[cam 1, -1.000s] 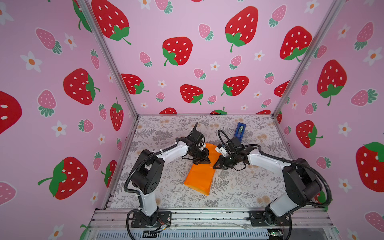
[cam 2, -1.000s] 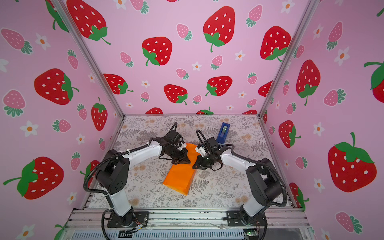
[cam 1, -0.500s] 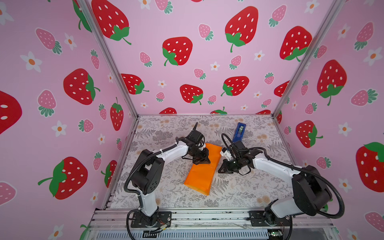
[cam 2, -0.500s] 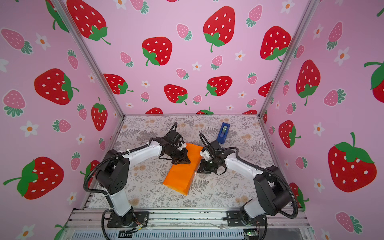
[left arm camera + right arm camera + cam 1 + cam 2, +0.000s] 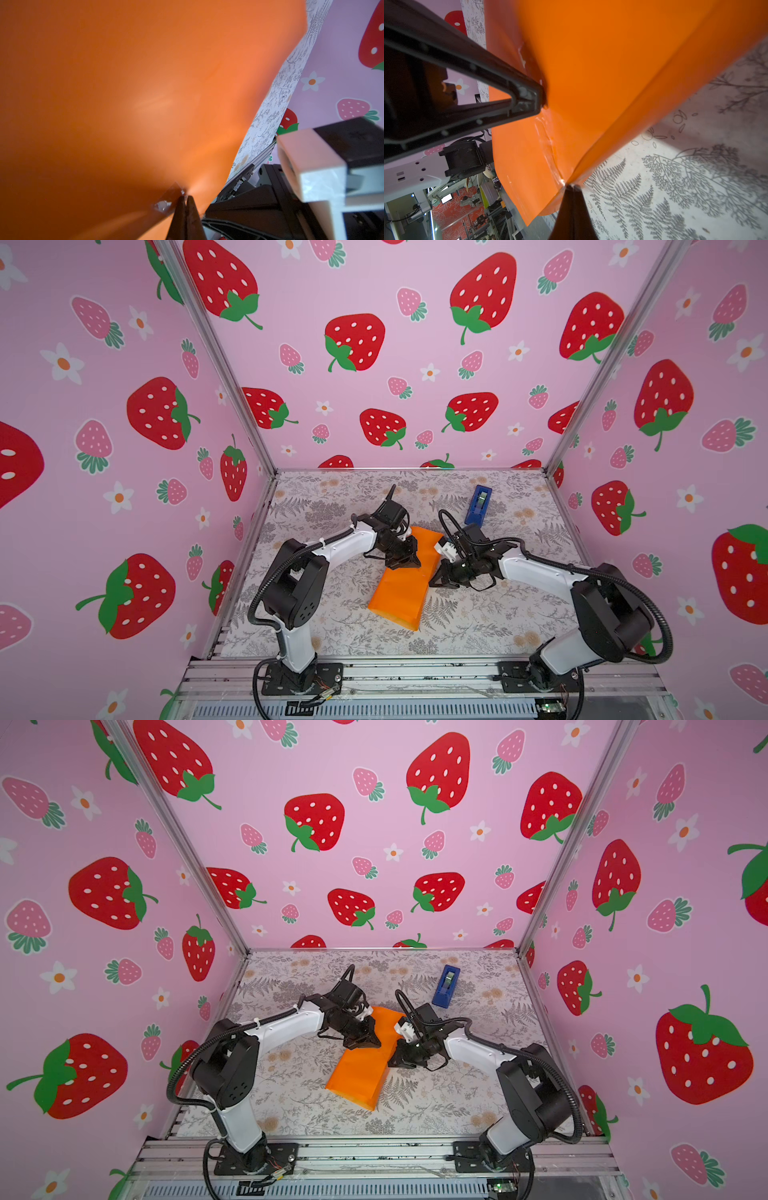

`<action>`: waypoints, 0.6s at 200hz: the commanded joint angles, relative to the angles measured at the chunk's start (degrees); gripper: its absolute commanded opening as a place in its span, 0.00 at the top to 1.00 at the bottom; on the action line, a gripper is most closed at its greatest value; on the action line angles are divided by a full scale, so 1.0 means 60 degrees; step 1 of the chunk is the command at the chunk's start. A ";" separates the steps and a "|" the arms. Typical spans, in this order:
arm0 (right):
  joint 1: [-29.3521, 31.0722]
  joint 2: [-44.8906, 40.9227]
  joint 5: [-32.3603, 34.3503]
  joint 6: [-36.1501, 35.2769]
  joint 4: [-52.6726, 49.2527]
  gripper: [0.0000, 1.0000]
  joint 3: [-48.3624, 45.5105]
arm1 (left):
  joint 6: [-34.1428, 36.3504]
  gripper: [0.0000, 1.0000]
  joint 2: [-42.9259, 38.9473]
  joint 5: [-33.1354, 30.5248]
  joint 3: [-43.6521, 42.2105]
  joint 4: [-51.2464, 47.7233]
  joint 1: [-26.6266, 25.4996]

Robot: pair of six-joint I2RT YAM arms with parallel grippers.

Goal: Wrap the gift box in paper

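Touching the orange paper [image 5: 399, 593], the left gripper [image 5: 185, 197] and right gripper [image 5: 572, 187] are both clenched tight, grasping nothing.

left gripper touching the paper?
Touching. In the right wrist view the left gripper presses tip-first against the paper, with no gap between them.

both top views look down from the front on everything; wrist views hug the paper [image 5: 124, 83].

Bright, even light; blurred wrist close-ups.
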 commanded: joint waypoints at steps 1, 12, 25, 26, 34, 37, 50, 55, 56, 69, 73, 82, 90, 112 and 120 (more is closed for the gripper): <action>0.0111 0.0237 -0.0113 0.0170 0.0503 0.98 -0.0116 | 0.0056 0.93 0.0190 -0.0616 -0.0232 -0.0806 -0.0031; 0.0131 0.0338 -0.0007 0.0193 0.0564 0.98 -0.0131 | 0.0056 0.93 0.0190 -0.0610 -0.0247 -0.0804 -0.0030; 0.0118 0.0421 0.0012 0.0274 0.0776 0.99 -0.0223 | 0.0056 0.93 0.0190 -0.0616 -0.0266 -0.0808 -0.0030; 0.0118 0.0430 0.0012 0.0279 0.0799 0.99 -0.0228 | 0.0056 0.93 0.0182 -0.0616 -0.0266 -0.0808 -0.0031; 0.0124 0.0467 0.0012 0.0451 0.1087 0.99 -0.0346 | 0.0052 0.93 0.0175 -0.0616 -0.0282 -0.0807 -0.0020; 0.0127 0.0479 0.0012 0.0515 0.1193 1.00 -0.0401 | 0.0055 0.93 0.0161 -0.0610 -0.0282 -0.0808 -0.0030; 0.0126 0.0578 -0.0033 0.0921 0.1805 1.00 -0.0656 | 0.0055 0.93 0.0168 -0.0616 -0.0295 -0.0788 -0.0028; 0.0126 0.0593 -0.0111 0.1129 0.2117 1.00 -0.0798 | 0.0043 0.93 0.0174 -0.0616 -0.0305 -0.0793 -0.0031; 0.0129 0.0589 -0.0130 0.1176 0.2180 1.00 -0.0831 | 0.0042 0.93 0.0175 -0.0616 -0.0308 -0.0793 -0.0031; 0.0127 0.0561 -0.0191 0.1614 0.2812 1.00 -0.1198 | 0.0042 0.93 0.0165 -0.0627 -0.0310 -0.0792 -0.0024; 0.0120 0.0530 -0.0168 0.1682 0.2900 1.00 -0.1278 | 0.0028 0.93 0.0161 -0.0630 -0.0324 -0.0780 -0.0028; 0.0130 0.0443 -0.0068 0.1772 0.2926 1.00 -0.1415 | 0.0012 0.93 0.0146 -0.0630 -0.0339 -0.0764 -0.0031; 0.0119 0.0319 0.0067 0.1792 0.2843 1.00 -0.1511 | 0.0026 0.93 0.0145 -0.0623 -0.0338 -0.0764 -0.0026; 0.0124 -0.0158 0.0764 0.1650 0.2124 1.00 -0.1578 | 0.0042 0.93 0.0160 -0.0601 -0.0326 -0.0764 -0.0032; 0.0126 -0.0330 0.1002 0.1633 0.1880 0.98 -0.1578 | 0.0048 0.93 0.0173 -0.0588 -0.0312 -0.0760 -0.0032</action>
